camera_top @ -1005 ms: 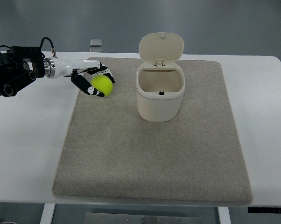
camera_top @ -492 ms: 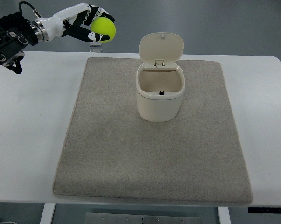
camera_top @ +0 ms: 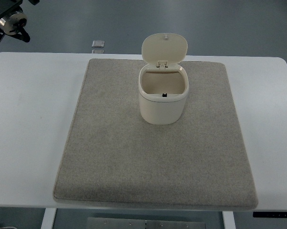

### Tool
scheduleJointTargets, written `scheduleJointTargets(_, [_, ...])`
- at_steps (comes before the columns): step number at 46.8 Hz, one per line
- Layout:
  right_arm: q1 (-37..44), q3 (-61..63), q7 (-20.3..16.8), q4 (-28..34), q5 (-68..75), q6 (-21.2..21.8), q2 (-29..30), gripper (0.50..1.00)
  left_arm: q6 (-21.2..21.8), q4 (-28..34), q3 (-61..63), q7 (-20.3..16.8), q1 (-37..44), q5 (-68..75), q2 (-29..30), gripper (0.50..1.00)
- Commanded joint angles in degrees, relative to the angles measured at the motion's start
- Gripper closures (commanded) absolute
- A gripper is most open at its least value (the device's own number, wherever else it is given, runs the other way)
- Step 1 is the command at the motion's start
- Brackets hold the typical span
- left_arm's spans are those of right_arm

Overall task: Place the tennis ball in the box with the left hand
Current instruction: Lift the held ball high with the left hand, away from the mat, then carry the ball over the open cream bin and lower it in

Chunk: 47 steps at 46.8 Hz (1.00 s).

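In the top view, only a dark part of the left arm [camera_top: 10,21] is seen at the upper left corner; the hand and the tennis ball, held above the bench's far edge half a second earlier, have been carried out of frame, so the fingers' state cannot be told. The box [camera_top: 163,98] is left unmoved on the mat [camera_top: 134,162] with its lid [camera_top: 165,47] raised, on the white bench [camera_top: 29,133].

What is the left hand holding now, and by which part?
It cannot be told: only part of the left arm shows at the top left corner; the hand and the tennis ball are out of view.
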Motion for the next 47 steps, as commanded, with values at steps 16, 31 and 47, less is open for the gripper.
scheduleJointTargets(16, [0.04, 0.00, 0.00, 0.00, 0.00, 0.09, 0.00, 0.599, 1.13, -11.14, -2.27, 0.00, -3.07, 0.98, -0.70, 1.000])
scheduleJointTargets(31, [0.04, 0.00, 0.00, 0.00, 0.00, 0.09, 0.00, 0.599, 3.41, -19.40, -1.92, 0.00, -3.07, 2.56, -0.70, 1.000])
scheduleJointTargets(47, [0.04, 0.00, 0.00, 0.00, 0.00, 0.01, 0.00, 0.599, 3.41, -21.60, -1.22, 0.00, -1.66, 6.51, -1.93, 1.000])
